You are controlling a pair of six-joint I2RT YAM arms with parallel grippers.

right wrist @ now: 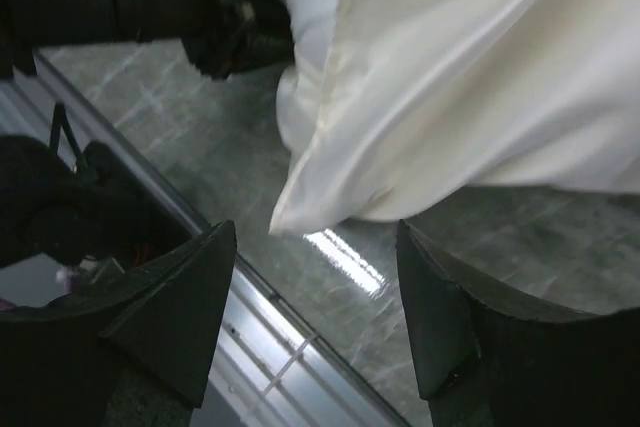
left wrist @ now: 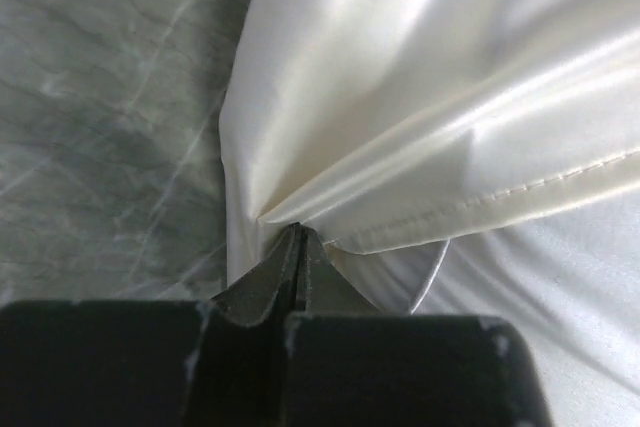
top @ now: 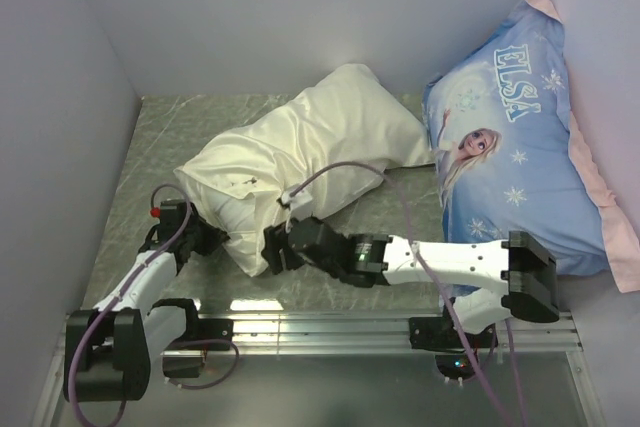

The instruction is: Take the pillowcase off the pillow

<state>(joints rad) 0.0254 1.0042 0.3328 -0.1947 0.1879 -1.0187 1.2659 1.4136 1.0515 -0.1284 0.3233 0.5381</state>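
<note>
Two grips matter: my left end effector [left wrist: 298, 237] pinches the pillowcase [top: 300, 147] hem; my right end effector [right wrist: 315, 235] stands wide, empty, just short of its near corner, long axis running far-right.

The pillowcase [top: 300, 157] is cream, glossy and wrinkled. It encloses the pillow and lies diagonally on the bench [top: 180, 127], running from near left to far right. Its stitched hem gapes open at the near-left end. The pillow [left wrist: 560, 287] is white and shows only beneath that hem.
</note>
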